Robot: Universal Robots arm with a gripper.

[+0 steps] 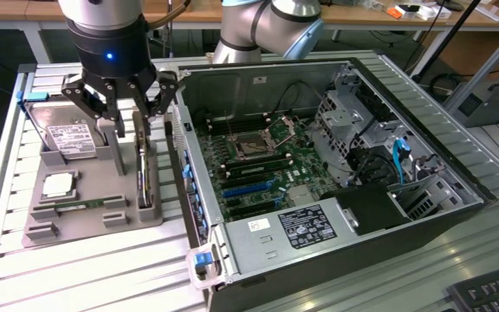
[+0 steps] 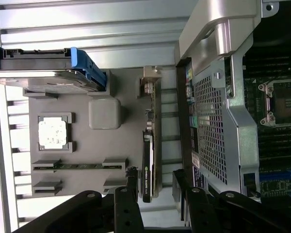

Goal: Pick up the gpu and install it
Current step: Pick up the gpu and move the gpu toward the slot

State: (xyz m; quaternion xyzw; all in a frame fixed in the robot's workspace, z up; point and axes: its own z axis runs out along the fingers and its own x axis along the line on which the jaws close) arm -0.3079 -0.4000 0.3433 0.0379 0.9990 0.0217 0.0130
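Note:
The gpu (image 1: 145, 170) is a thin dark card standing on its long edge in a slot of the grey holder tray (image 1: 93, 227), right beside the open computer case (image 1: 444, 170). My gripper (image 1: 135, 123) hangs just above the card's far end, open, one finger on each side of it. In the wrist view the gpu (image 2: 149, 145) runs between my two black fingertips (image 2: 132, 178), and my gripper (image 2: 155, 187) is not touching it. The motherboard (image 1: 258, 166) lies exposed inside the case, with blue card slots (image 1: 245, 188).
The tray also holds a silver hard drive (image 1: 65, 138) with blue rails, a CPU (image 1: 59, 185) and a green RAM stick (image 1: 80, 205). The case's metal wall (image 2: 218, 121) stands close beside the gpu. A keyboard (image 1: 492, 292) lies at the exterior view's lower right.

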